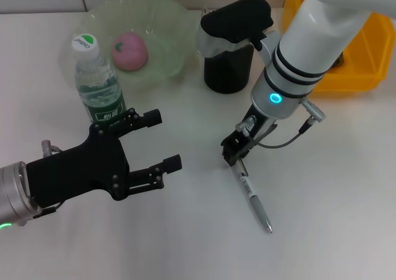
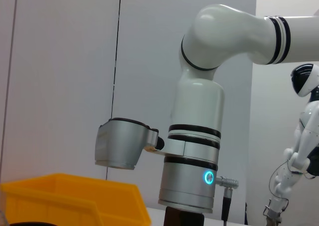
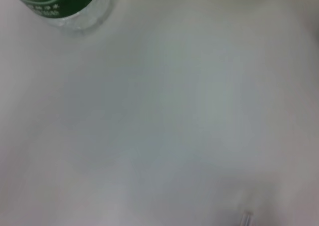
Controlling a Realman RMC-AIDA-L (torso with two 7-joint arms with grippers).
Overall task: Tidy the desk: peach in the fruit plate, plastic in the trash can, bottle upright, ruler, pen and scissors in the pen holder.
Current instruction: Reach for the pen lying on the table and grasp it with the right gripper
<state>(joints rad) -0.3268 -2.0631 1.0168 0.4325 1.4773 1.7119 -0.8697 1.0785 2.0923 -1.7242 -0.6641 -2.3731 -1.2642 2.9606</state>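
A silver-grey pen (image 1: 255,199) lies flat on the white desk (image 1: 334,187). My right gripper (image 1: 234,150) is down at its upper end, touching or just above it; its grip is hidden. My left gripper (image 1: 164,140) hovers open and empty at the lower left, beside the upright bottle (image 1: 97,85). The pink peach (image 1: 129,50) rests in the pale green fruit plate (image 1: 167,20). The black mesh pen holder (image 1: 226,76) stands behind the right gripper, its top covered by my right arm. The yellow trash can (image 1: 362,63) stands at the back right. Ruler, scissors and plastic are out of view.
The left wrist view shows my right arm (image 2: 192,151) standing over the desk and the yellow trash can (image 2: 75,196) beside it. The right wrist view shows bare desk, the bottle's green label (image 3: 55,1) and a tip of the pen (image 3: 245,219).
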